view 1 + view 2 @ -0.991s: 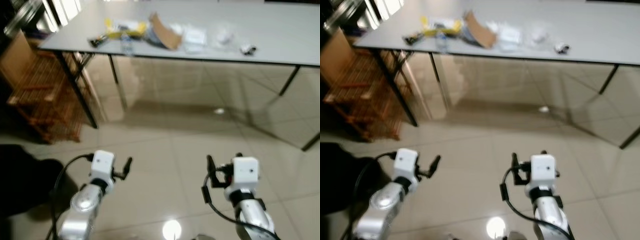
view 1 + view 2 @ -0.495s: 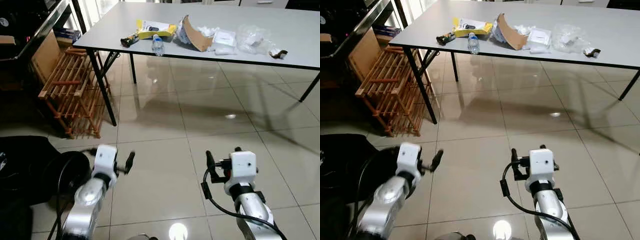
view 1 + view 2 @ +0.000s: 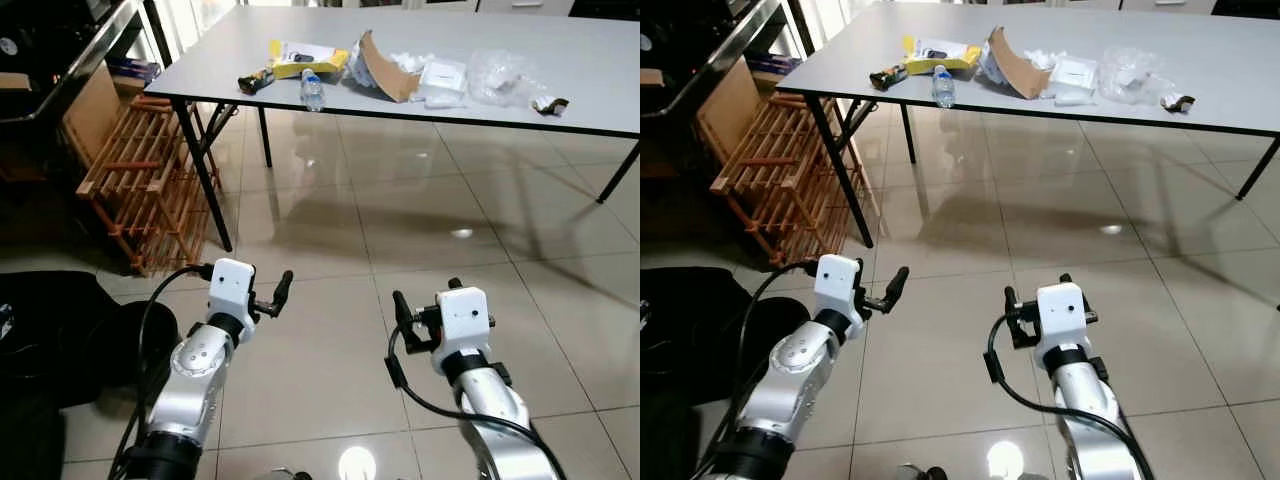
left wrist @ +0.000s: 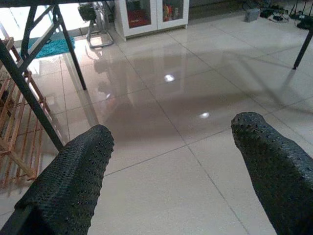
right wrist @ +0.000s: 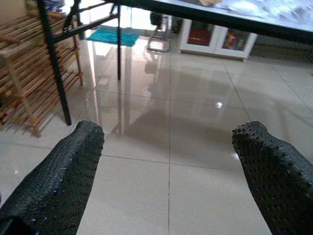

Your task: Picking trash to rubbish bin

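Trash lies on the grey table (image 3: 600, 85) ahead: a yellow packet (image 3: 303, 57), a small plastic bottle (image 3: 310, 88), a curved piece of cardboard (image 3: 383, 73), white packets (image 3: 442, 78), a clear plastic bag (image 3: 500, 72) and a small dark wrapper (image 3: 551, 104). A round black bin (image 3: 125, 345) stands on the floor at my lower left. My left gripper (image 4: 171, 134) and right gripper (image 5: 168, 134) are both open and hold nothing. They hover over the floor tiles, well short of the table.
A wooden slatted rack (image 3: 140, 185) stands left of the table, beside its black legs (image 3: 205, 180). A black bag (image 3: 40, 325) lies next to the bin. Glossy tiled floor (image 3: 400, 220) stretches between me and the table.
The view was blurred one second ago and has since steadied with the camera's move. The left arm has risen slightly and both arms have drawn inward; the fingers stay open.
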Controlling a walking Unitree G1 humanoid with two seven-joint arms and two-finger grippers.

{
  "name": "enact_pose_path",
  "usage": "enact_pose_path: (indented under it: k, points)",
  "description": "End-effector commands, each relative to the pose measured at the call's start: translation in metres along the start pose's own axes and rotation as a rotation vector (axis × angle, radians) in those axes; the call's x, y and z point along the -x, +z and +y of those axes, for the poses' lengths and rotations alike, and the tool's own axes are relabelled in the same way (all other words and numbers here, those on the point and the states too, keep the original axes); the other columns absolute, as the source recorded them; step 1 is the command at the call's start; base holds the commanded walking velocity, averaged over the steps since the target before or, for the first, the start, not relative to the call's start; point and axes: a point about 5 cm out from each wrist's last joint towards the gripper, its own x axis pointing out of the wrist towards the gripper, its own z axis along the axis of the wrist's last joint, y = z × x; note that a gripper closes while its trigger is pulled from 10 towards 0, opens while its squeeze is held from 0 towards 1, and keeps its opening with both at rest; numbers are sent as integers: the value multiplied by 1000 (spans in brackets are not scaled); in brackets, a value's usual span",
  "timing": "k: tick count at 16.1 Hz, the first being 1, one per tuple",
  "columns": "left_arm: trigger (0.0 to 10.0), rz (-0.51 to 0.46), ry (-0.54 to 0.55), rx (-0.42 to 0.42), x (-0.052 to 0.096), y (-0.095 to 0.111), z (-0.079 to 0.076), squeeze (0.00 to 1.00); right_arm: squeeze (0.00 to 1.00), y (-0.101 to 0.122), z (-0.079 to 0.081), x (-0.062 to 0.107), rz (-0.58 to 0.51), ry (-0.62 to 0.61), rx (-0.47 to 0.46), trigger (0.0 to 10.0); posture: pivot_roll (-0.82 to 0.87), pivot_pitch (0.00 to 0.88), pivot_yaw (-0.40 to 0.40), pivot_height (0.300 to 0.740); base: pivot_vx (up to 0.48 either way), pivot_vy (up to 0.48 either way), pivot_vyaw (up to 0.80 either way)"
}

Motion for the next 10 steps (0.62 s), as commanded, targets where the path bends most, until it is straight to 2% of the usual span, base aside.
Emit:
enact_pose_path:
  k: [1,3,5,8,10]
  points:
    - [10000,-8,31,8,-2,1,5,0,0,-1,-10,-3,7,-60,-36,10000,-70,46,54,740,420,0,0]
    - [10000,-22,40,-17,-3,6,3,0,0,1,-17,-5,1,-105,-57,10000,-73,41,48,740,424,0,0]
    - [10000,-95,-20,-40,-5,26,-8,0,0,3,-26,-5,-14,-166,-49,10000,-78,34,36,740,429,0,0]
    - [10000,-153,-61,-32,-7,42,-18,0,0,11,-37,-9,-46,-233,-49,10000,-85,35,37,740,436,0,0]
    - [10000,-140,-60,-34,-8,37,-18,0,0,14,-40,-10,-58,-249,-52,10000,-89,35,39,740,429,0,0]
